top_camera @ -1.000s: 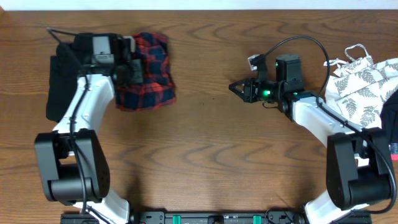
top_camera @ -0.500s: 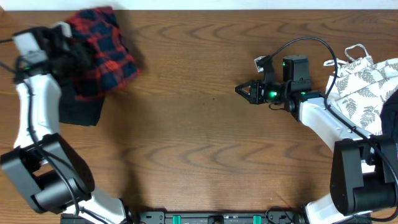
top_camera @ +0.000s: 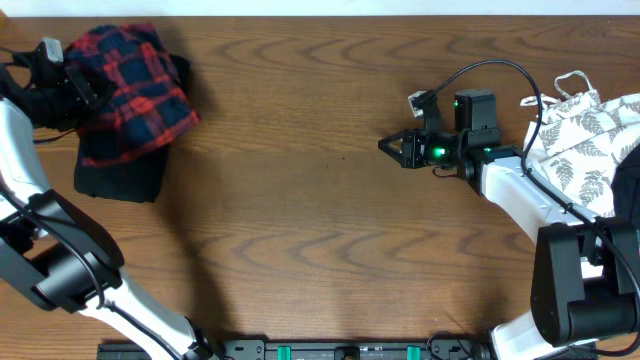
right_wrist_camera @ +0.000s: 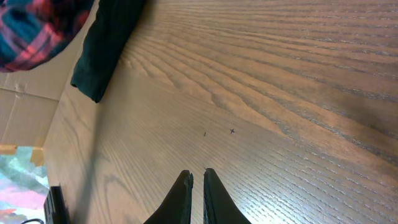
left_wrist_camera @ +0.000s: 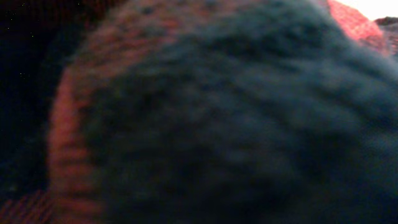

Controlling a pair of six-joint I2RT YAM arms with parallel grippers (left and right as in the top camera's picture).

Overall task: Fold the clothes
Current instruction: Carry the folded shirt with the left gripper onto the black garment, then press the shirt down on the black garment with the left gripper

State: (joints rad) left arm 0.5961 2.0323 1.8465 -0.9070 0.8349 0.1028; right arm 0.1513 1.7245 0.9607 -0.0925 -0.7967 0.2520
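My left claw [top_camera: 82, 88] sits at the far left rear corner of the brown wood-grain table [top_camera: 300, 230]. It is clamped shut, with its tips buried in the edge of the bunched red-and-navy plaid shirt [top_camera: 135, 90]. The fingers themselves are hidden by the cloth. My left wrist camera sees only blurred plaid fabric pressed right up against it. The shirt overlaps a flat black garment [top_camera: 120, 178], which sticks out from under it on the near side. I cannot tell whether the shirt rests fully on it or hangs partly from my grip.

My right claw [top_camera: 385, 146] is right of the table's middle, over bare wood, and points left. It is closed on nothing, with only a thin slit between the fingertips. A white leaf-print garment [top_camera: 580, 135] lies at the right edge, beside my right arm and well apart from the claw.
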